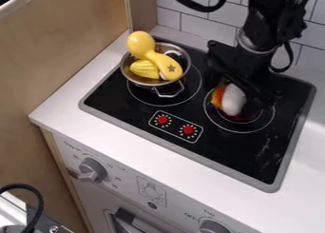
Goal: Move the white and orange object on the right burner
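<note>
A black stovetop (222,151) lies beneath the gripper (245,89), whose grip cannot be told; at the right burner (221,121) sits or hovers the white-orange toy (234,100). Placement looks in hand, calling next for gentle lowering if needed, then release.

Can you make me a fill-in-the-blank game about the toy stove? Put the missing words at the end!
The silver pot stands on the burner on the ____ side of the picture. The long toy lying in the pot is coloured ____. The two round knobs on the little stovetop panel are coloured ____. The black gripper is at the white and orange object, by the burner on the ____ side of the picture.

Missing words: left; yellow; red; right.
</note>
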You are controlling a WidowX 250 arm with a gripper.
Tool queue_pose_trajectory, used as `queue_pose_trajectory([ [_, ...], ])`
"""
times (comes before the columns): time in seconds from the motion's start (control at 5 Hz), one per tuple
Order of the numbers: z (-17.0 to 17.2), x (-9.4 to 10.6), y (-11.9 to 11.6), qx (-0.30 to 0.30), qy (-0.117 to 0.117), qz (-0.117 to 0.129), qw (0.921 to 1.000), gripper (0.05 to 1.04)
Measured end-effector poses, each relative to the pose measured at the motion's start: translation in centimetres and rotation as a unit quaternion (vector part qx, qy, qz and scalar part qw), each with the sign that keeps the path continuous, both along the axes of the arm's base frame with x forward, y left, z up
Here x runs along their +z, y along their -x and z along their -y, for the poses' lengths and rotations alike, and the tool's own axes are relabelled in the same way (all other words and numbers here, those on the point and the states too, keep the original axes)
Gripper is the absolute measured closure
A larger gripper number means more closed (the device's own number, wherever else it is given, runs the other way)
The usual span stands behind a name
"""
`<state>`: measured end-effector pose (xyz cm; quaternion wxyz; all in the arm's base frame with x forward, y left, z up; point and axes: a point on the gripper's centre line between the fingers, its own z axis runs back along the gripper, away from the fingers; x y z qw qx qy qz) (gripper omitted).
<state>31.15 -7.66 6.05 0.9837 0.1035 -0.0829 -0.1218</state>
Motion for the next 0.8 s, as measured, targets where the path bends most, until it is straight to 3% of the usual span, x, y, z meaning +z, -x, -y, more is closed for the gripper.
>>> queue_pose_trajectory([
  [0.4, -0.6, 0.8, 0.5, 0.004, 0.012, -0.027, 0.9996, 0.083],
  [0.8, -2.1, 4.2, 1.3, -0.005, 0.012, -0.065, 0.9978, 0.083],
])
